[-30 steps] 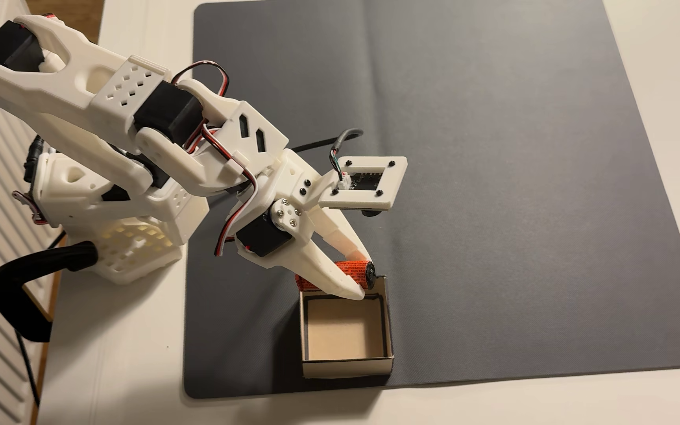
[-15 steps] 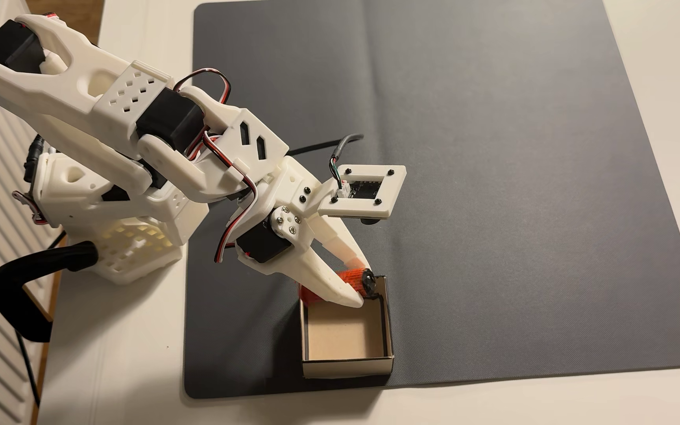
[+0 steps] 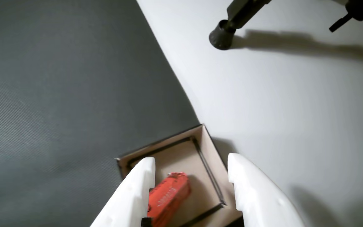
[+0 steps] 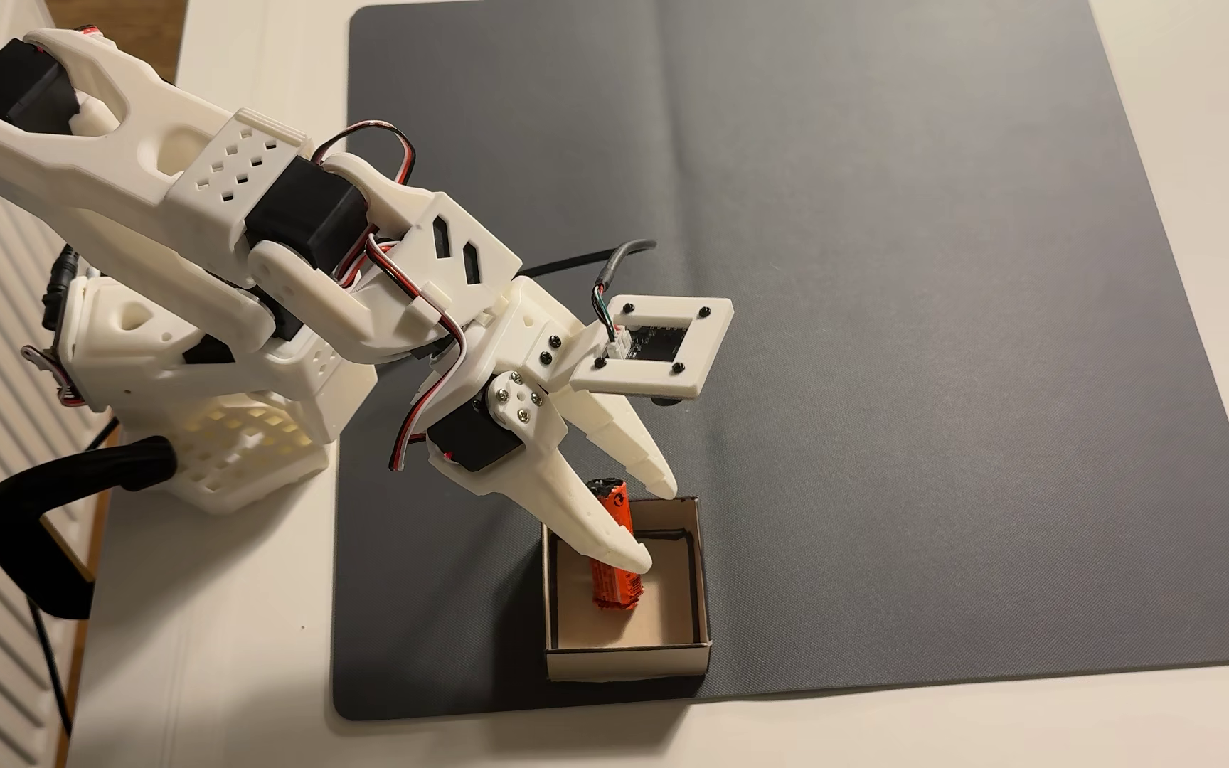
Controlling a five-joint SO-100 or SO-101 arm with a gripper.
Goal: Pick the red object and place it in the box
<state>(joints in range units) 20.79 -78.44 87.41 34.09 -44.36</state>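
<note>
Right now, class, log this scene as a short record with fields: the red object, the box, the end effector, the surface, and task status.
red object: orange-red cylinder lying inside the box, one end leaning up toward the rim nearest the arm
box: open cardboard box, at the mat's near edge in the fixed view
end effector: jaws spread, above the box, one finger over the cylinder
surface: dark grey mat on a white table
task status: object released in the box; arm not yet withdrawn

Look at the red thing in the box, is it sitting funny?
A bit. The red object isn't lying flat in the box: it leans, its top end poking up over the rim against one finger. The gripper is open, so it's let go. Its wrapper looks crinkled.
</note>
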